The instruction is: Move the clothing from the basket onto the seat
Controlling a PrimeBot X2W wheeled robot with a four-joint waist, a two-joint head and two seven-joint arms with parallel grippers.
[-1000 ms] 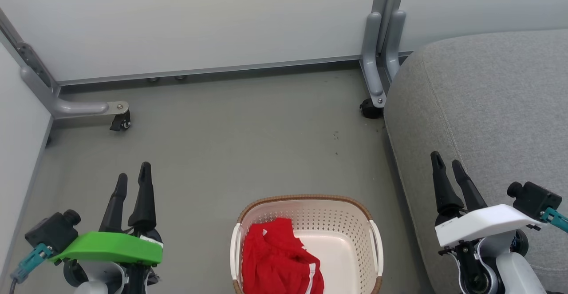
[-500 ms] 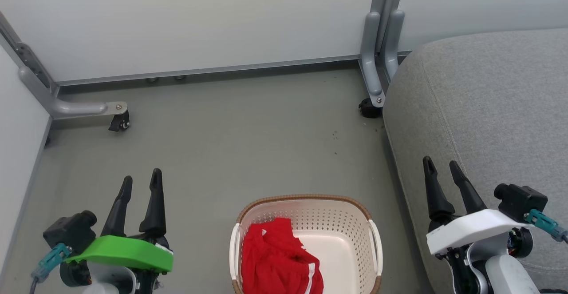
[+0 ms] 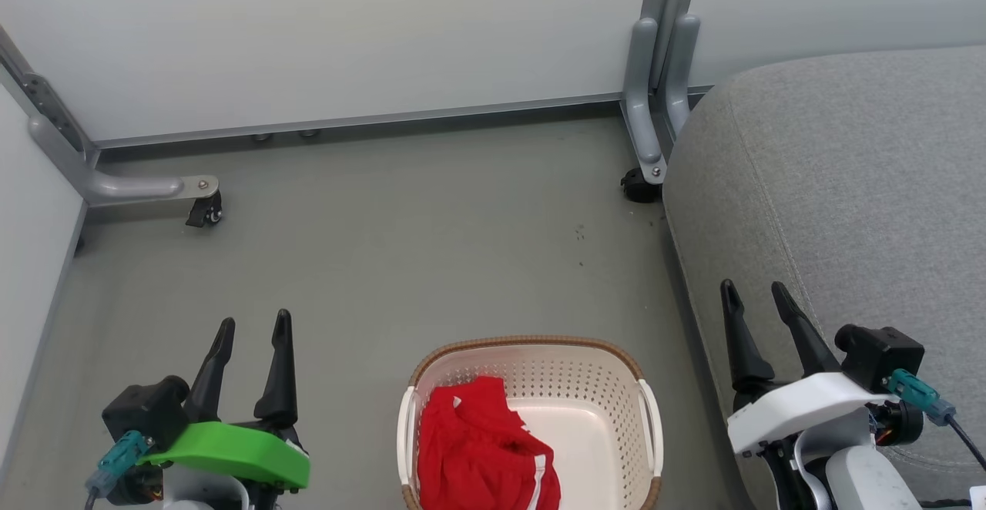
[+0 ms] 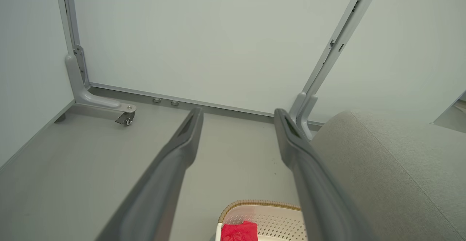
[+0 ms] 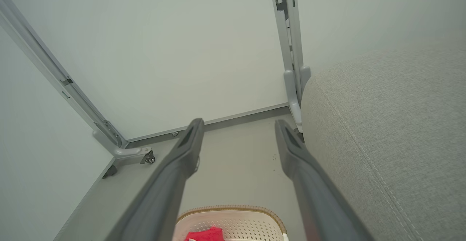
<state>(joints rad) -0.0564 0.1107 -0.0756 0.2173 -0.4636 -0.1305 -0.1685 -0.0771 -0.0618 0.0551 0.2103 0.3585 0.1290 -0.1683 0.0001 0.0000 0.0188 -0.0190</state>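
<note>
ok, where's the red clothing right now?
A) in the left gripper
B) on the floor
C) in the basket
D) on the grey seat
C: the red clothing lies bunched in the basket, toward its left side. The left gripper and right gripper stand open and hold nothing, and the part of the seat in view bears no cloth.

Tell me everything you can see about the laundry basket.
The basket is oval, cream-white plastic by its look, with perforated walls, a brown woven-look rim and a white handle on each side. It stands upright on the grey floor, left of the seat and apart from it. Red clothing with white stripes lies crumpled in its left half; the right half is bare.
</note>
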